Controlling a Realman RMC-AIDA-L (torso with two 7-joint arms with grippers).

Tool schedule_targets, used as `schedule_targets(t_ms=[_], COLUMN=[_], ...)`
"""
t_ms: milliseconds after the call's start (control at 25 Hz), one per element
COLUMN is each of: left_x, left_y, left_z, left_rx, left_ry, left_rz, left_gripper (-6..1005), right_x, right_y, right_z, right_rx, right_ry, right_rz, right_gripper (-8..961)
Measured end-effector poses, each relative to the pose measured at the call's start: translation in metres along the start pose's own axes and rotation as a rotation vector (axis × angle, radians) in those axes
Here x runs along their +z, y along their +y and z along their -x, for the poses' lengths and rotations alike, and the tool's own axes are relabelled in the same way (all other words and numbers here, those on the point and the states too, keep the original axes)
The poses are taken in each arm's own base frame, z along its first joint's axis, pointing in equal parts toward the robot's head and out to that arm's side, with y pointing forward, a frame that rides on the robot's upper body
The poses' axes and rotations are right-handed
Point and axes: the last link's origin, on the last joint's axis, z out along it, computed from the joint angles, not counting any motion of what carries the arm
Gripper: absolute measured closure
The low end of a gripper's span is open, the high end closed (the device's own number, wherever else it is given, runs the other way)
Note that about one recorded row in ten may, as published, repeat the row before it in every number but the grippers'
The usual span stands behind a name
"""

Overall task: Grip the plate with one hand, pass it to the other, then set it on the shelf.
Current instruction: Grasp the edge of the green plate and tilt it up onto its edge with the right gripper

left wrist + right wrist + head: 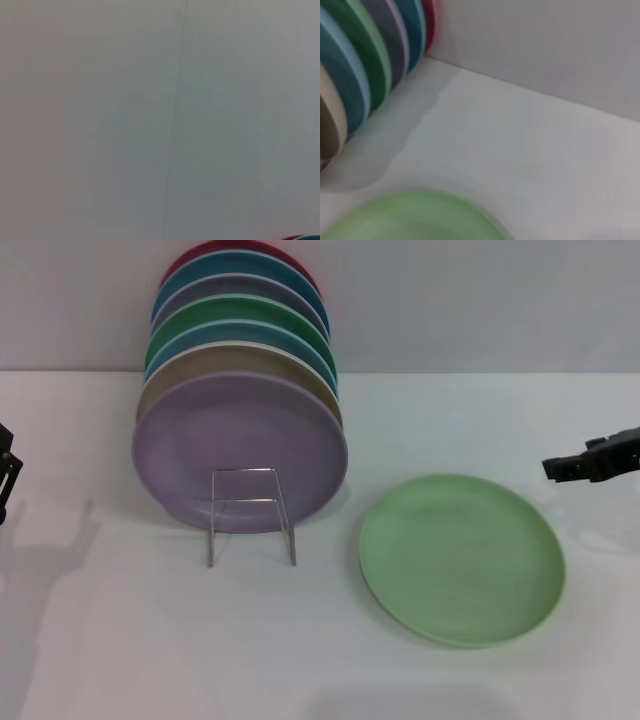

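Note:
The light pastel-green plate point(462, 558) lies flat on the white table, right of centre; its edge also shows in the right wrist view point(415, 217). The silver wire rack point(250, 515) stands left of it, its squared front loop before a row of upright plates. My right gripper point(556, 468) hovers at the right edge, above and just right of the green plate, apart from it. My left gripper point(5, 475) shows only as a black sliver at the far left edge, away from the plates.
Several plates stand on edge in the rack, a lilac plate point(240, 450) in front, then beige, blue, darker green and red behind; they also show in the right wrist view point(365, 65). A grey wall point(480, 300) rises behind the table. The left wrist view shows only grey wall.

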Motion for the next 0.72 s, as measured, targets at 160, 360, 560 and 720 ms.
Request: schedule_targets(t_ms=[160, 360, 560, 720], left_x=[0.000, 0.002, 0.003, 0.006], left_y=[0.001, 0.003, 0.006, 0.011], left_z=[0.000, -0.001, -0.001, -0.002], left_rx=[-0.008, -0.021, -0.024, -0.048], left_ry=[0.002, 0.010, 0.014, 0.023], left_rz=[0.001, 0.001, 0.008, 0.019], left_gripper=[151, 152, 153, 153], right_x=[0.004, 0.017, 0.024, 0.024], right_y=[0.001, 0.004, 0.010, 0.009], right_z=[0.001, -0.002, -0.002, -0.001], right_rx=[0.024, 0.072, 0.124, 0.189], right_ry=[0.073, 0.143, 0.165, 0.162], right_rz=[-0.001, 0.024, 0.038, 0.032], right_gripper=[301, 301, 302, 303])
